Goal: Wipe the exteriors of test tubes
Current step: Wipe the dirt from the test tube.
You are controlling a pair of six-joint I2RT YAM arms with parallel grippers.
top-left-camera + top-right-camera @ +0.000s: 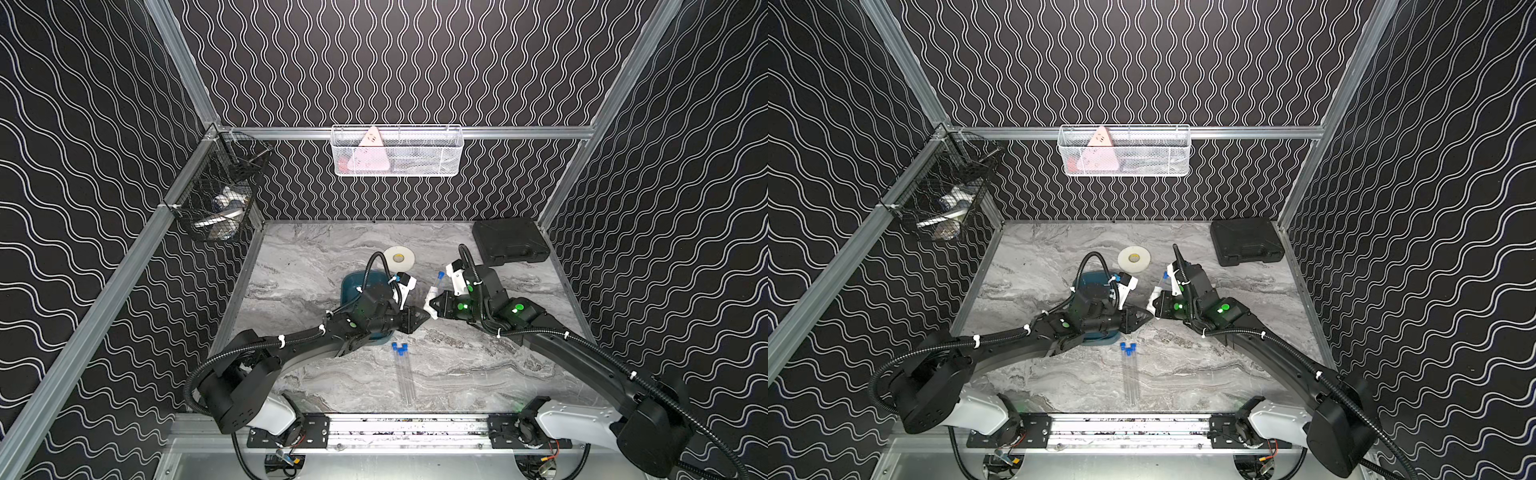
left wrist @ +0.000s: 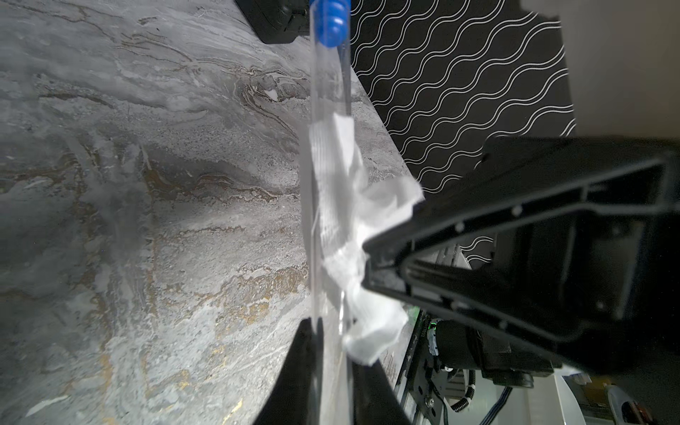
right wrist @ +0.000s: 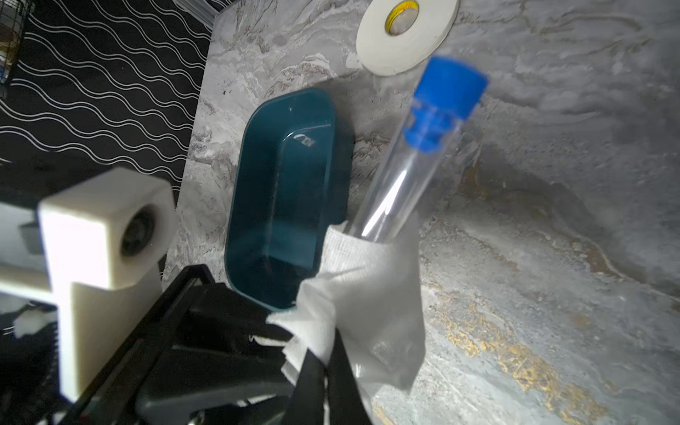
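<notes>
One tube (image 3: 401, 176) is being wiped. It is up in the air over the middle of the surface (image 1: 478, 365), just right of the tray (image 3: 287, 191), with its blue cap pointing to the far side. The left end effector (image 2: 333, 355) is closed tight on the bottom end of the tube. The right end effector (image 3: 325, 364) is closed tight on a white tissue (image 3: 368, 294), and the tissue is wrapped round the lower part of the tube. The part by the cap is bare, so I think the tissue has more to rub there. Three tubes (image 1: 404, 374) lie side by side on the surface, near the front and in the middle, with their caps to the far side. I cannot tell if those are wiped or not. The tray is empty. So the job looks partly done at best. There is no writing I can read. The tape roll (image 1: 399, 259) on the far side has a yellow middle, but any words on it are too small and blurry.
</notes>
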